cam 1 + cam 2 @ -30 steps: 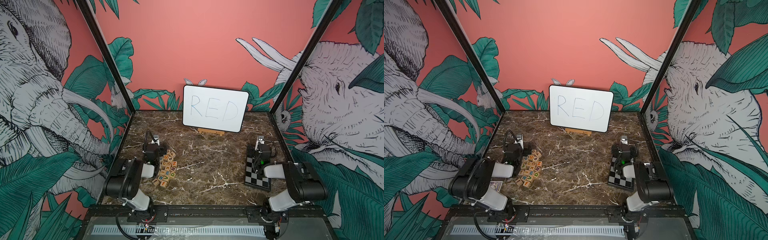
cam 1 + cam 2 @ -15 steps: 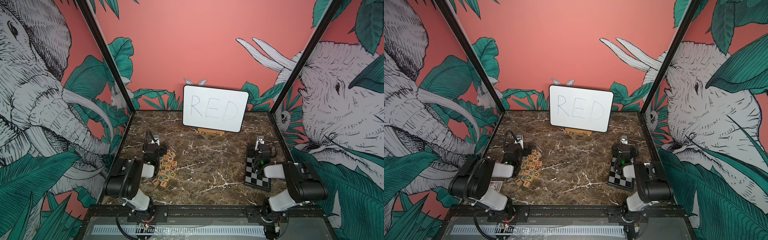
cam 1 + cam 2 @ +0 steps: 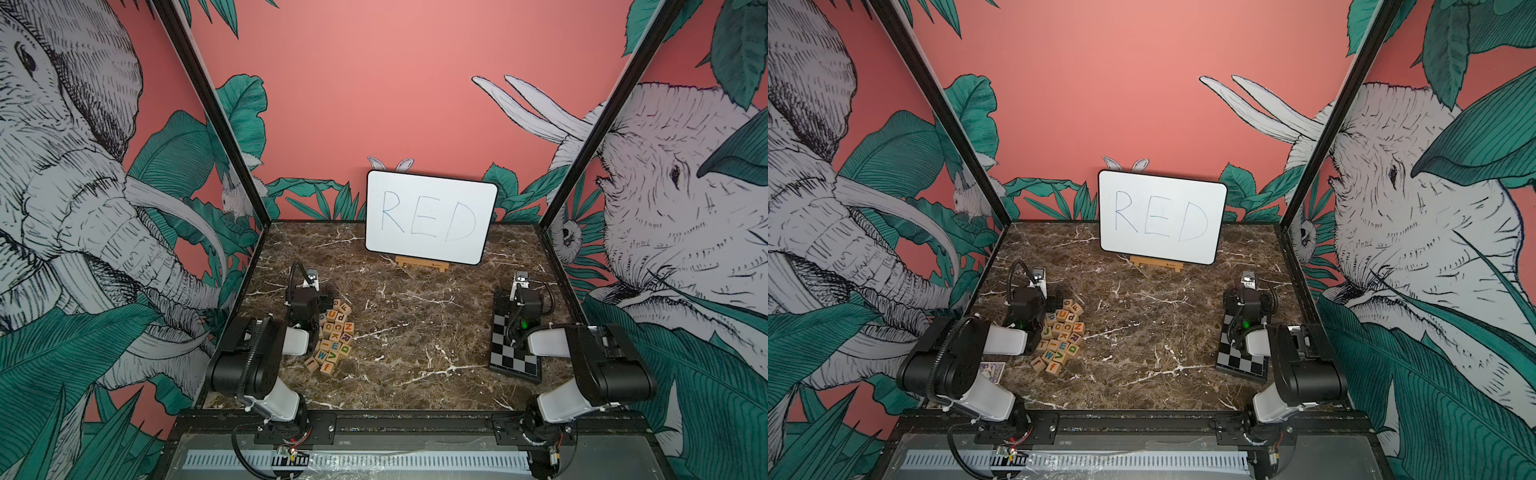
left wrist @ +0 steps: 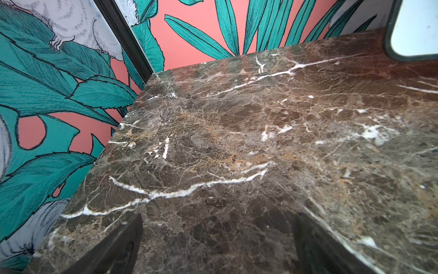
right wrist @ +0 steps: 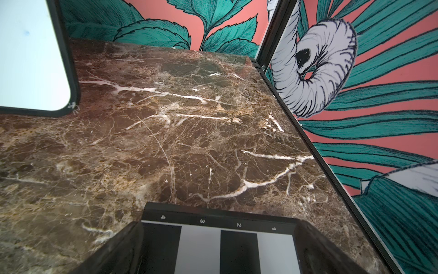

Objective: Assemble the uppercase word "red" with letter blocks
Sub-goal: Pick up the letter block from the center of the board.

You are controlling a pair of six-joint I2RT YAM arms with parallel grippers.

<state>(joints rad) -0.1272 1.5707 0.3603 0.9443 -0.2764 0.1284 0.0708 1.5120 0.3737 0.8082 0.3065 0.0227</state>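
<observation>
Currently, brown marble tabletop [image 3: 415,332] carries everything. White board with handwritten RED [image 3: 430,216] stands upright on a wooden easel [image 3: 422,264] at the far edge. Black-and-white chequered board [image 3: 509,353] lies flat on the right, partly covered by the right arm [image 3: 598,365]. Right gripper [image 5: 218,224] hangs above that board's far end, jaws apart, empty. Left gripper [image 4: 218,217] likewise spread wide and empty, bare marble beneath. Pale wooden letter blocks [image 3: 1061,336] sit in one loose heap just beside the left arm [image 3: 951,361], long axis running near to far, letters up at mixed angles. Green D [image 3: 1073,349] lies at the heap's right edge. Heap's left margin hidden by the arm; many letters too small to read.
</observation>
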